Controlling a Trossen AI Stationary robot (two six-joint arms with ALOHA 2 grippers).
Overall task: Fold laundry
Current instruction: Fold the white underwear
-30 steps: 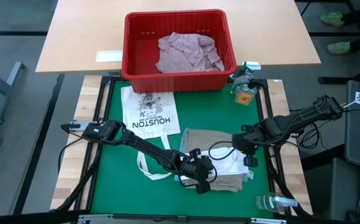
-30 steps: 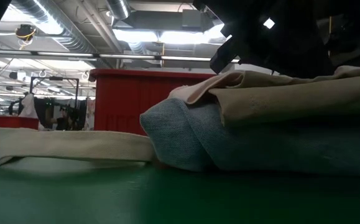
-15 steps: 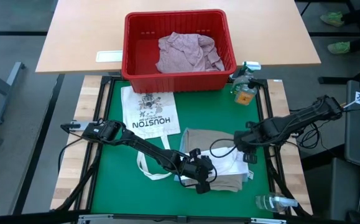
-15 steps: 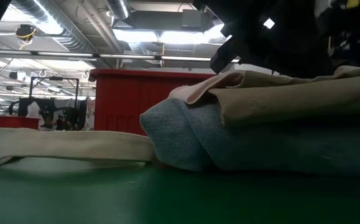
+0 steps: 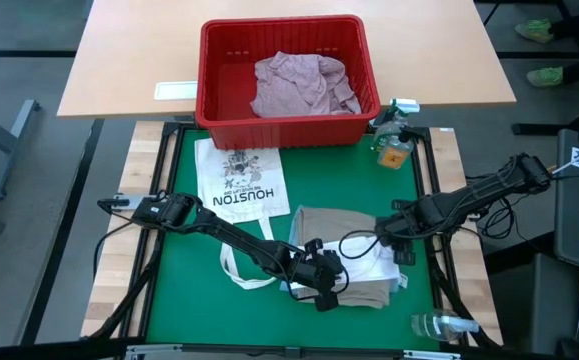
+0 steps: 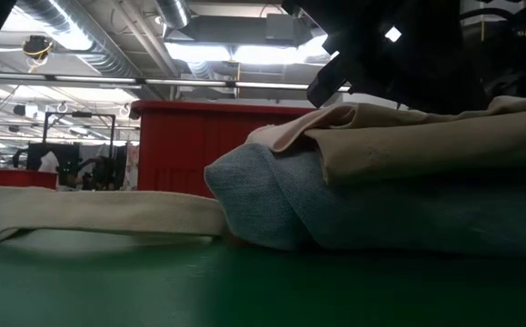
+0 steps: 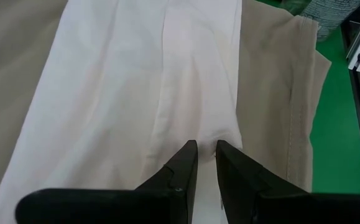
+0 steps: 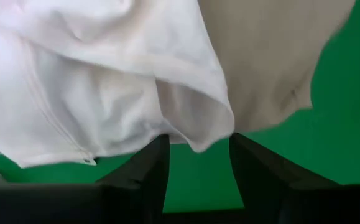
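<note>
A white cotton garment (image 5: 369,262) lies on a folded tan cloth piece (image 5: 334,225) at the near middle of the green desk (image 5: 184,300). The left pincer (image 7: 206,163), fingers nearly together, pinches the garment's near-left edge. The right pincer (image 8: 195,158), fingers apart and empty, hovers at its right edge, likely the nearer to regrasp there.
</note>
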